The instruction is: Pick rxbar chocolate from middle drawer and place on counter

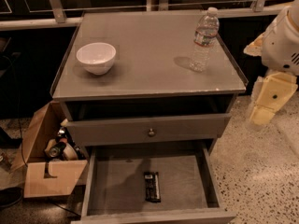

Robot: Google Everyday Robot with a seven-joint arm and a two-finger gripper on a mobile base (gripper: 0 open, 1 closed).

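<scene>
The rxbar chocolate (pixel 152 186), a small black bar, lies flat on the floor of the open middle drawer (pixel 187 181), near its front centre. The drawer is pulled out below a shut drawer front with a brass knob (pixel 151 132). The counter (pixel 149 55) is the grey cabinet top above. My arm (pixel 282 41) hangs at the right of the cabinet, and its pale yellow gripper (pixel 268 101) points down beside the counter's right edge, well away from the bar and holding nothing.
A white bowl (pixel 96 57) stands on the counter's left. A clear water bottle (pixel 204 38) stands at its right. An open cardboard box (pixel 49 162) with clutter sits on the floor left of the cabinet. Speckled floor lies to the right.
</scene>
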